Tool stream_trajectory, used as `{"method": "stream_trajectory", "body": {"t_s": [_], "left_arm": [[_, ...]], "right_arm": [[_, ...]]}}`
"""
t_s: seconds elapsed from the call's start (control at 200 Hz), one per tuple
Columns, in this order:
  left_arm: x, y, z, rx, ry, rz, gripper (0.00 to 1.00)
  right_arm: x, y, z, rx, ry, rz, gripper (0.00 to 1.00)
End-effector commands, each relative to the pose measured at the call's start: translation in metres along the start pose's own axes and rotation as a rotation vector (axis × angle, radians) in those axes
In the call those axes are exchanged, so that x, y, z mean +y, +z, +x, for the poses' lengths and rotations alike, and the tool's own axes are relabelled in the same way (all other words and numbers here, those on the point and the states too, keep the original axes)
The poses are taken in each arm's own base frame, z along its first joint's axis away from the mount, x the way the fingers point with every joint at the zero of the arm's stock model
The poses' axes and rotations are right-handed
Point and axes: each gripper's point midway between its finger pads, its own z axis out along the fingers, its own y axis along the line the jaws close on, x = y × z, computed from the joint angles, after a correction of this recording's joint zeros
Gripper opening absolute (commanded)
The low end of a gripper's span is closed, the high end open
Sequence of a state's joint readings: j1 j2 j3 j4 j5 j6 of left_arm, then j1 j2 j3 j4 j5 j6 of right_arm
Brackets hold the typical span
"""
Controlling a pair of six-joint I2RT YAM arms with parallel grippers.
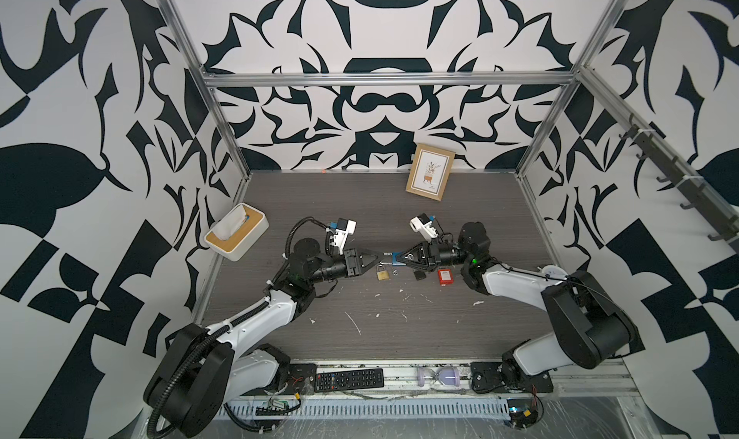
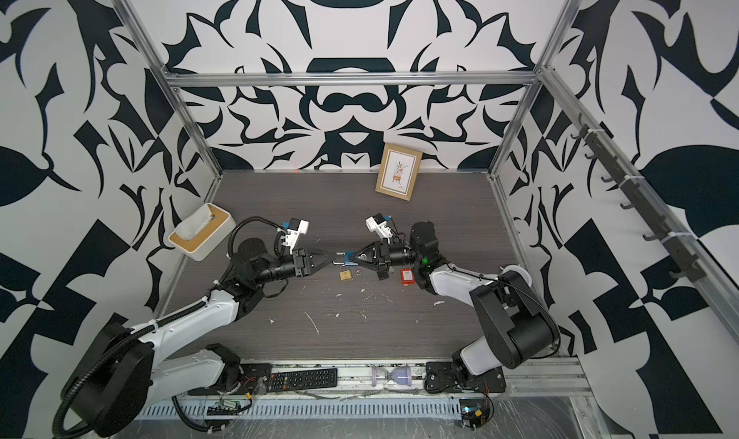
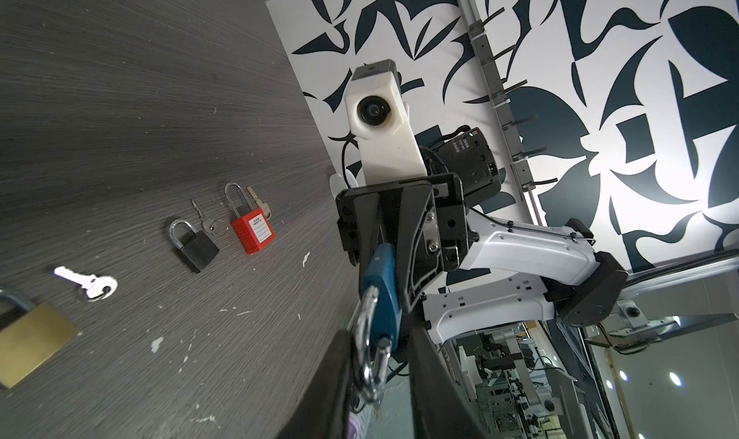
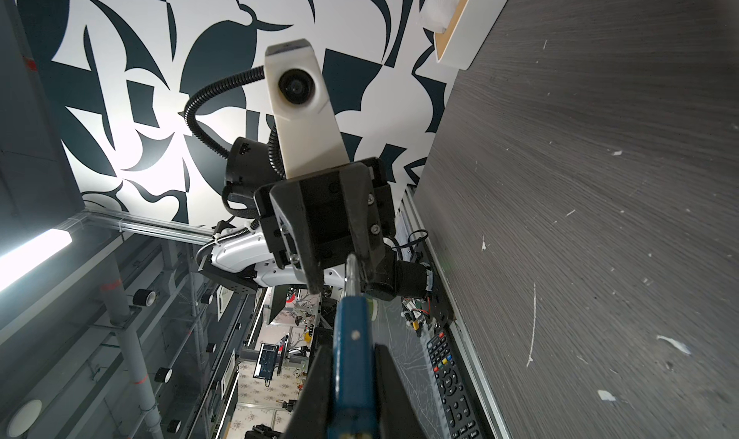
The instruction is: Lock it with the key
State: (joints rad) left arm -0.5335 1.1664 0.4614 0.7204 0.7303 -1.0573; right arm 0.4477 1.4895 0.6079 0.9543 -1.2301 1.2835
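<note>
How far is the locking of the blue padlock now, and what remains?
Done: the blue padlock is lifted off the table, its body clamped in the right gripper. In hand: the left gripper has its fingers around the shackle, whose free end looks not seated. Left: pressing it home and using a key; the silver key lies on the table.

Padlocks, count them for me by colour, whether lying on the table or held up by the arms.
blue padlock: 1
brass padlock: 1
black padlock: 1
red padlock: 1
Total: 4
</note>
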Motion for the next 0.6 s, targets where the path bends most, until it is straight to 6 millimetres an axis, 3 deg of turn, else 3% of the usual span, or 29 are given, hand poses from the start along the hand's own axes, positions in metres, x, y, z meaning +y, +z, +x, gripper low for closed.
{"method": "stream_trajectory", "body": {"t_s": [0.0,0.485,0.595], "left_arm": [[-0.0046,-0.0009,0.0041,0.013,0.023,0.017,0.26],[-0.0040,0.0000,0.0026,0.010,0.025,0.014,0.15],[-0.0062,-0.0002,0.0015,0.008,0.026,0.019,0.05]], "right_arm": [[0.0331,0.0004,-0.0070,-0.012,-0.145,-0.032,0.00],[0.0327,0.0000,-0.0082,-0.022,-0.159,-0.020,0.00],[0.0335,-0.0002,-0.0095,-0.032,-0.173,-0.017,0.00]]}}
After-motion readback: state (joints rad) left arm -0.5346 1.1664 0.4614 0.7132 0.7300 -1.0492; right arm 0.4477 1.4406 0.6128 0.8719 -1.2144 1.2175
